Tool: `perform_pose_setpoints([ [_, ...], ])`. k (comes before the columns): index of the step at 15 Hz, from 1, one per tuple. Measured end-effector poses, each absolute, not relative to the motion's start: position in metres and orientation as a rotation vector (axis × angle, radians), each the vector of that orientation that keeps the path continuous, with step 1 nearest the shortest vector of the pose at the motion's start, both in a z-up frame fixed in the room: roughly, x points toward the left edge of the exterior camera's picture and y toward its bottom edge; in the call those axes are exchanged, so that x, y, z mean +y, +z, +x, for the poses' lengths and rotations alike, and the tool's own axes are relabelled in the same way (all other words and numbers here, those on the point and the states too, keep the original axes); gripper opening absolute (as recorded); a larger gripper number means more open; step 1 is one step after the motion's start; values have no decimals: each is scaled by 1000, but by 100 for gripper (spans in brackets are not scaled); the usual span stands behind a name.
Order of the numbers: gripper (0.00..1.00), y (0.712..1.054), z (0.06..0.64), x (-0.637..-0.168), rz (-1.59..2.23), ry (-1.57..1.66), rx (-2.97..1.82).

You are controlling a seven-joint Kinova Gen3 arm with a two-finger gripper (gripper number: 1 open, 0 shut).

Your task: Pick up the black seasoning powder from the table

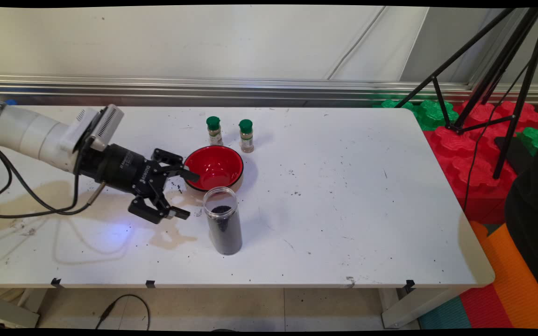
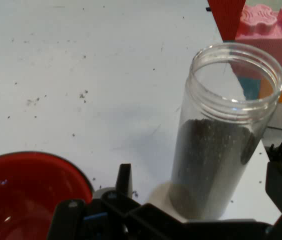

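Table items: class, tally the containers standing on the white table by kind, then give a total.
Green-capped spice bottles: 2
Red bowl: 1
Open clear jar of dark granules: 1
Total: 4

Red bowl point(image 1: 214, 167) (black rim); clear jar point(image 1: 222, 220), dark, perhaps black, granules.

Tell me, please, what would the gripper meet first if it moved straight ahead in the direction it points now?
Probably the open jar of dark grains: it stands just ahead of the open gripper, roughly between its fingers. The red bowl lies close beside the far finger, so depth leaves some doubt.
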State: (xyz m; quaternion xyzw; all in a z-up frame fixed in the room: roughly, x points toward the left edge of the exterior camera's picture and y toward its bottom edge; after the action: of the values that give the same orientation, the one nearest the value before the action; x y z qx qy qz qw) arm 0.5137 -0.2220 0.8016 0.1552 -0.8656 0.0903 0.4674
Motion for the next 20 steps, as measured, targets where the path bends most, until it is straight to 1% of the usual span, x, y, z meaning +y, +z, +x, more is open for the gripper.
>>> perform_pose_setpoints([
  [20,100,759,466,-232,323,202,-2025],
])
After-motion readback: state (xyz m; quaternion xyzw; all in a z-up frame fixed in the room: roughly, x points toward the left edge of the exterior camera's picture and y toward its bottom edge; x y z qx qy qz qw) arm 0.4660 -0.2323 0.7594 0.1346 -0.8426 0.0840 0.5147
